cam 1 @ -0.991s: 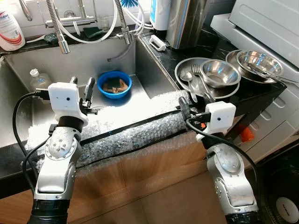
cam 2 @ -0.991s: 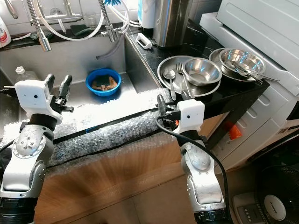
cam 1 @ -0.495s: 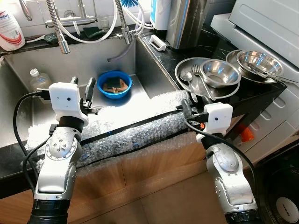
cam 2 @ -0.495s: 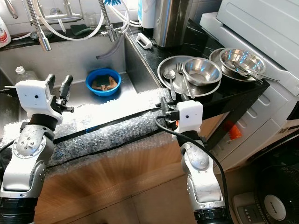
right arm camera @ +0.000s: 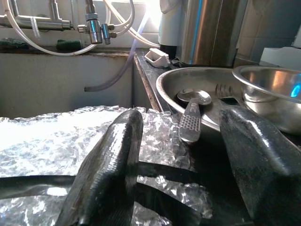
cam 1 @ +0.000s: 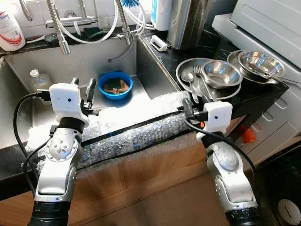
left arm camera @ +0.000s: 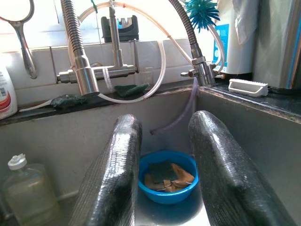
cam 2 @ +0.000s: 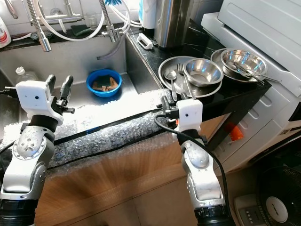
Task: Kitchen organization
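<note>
Both arms raised at the sink edge
Left gripper (cam 1: 82, 89) fingers parted, empty, over the sink basin; right gripper (cam 2: 165, 104) spread wide beside the spoon (right arm camera: 192, 117).

bubble wrap (cam 1: 136, 127) over sink edge; fan (cam 1: 287, 197) on floor.

A stainless steel sink basin (cam 1: 56, 63) is set into a glossy black stone countertop (cam 1: 256, 96). Behind it runs a wall of white tiles (left arm camera: 42, 63), brightly lit from above the taps, with glare washing out the upper edge. Below the counter edge, the brown wooden cabinet front (cam 1: 155, 162) meets a tan floor (cam 1: 174, 207). A white appliance casing (cam 1: 270, 21) stands at the right.
</note>
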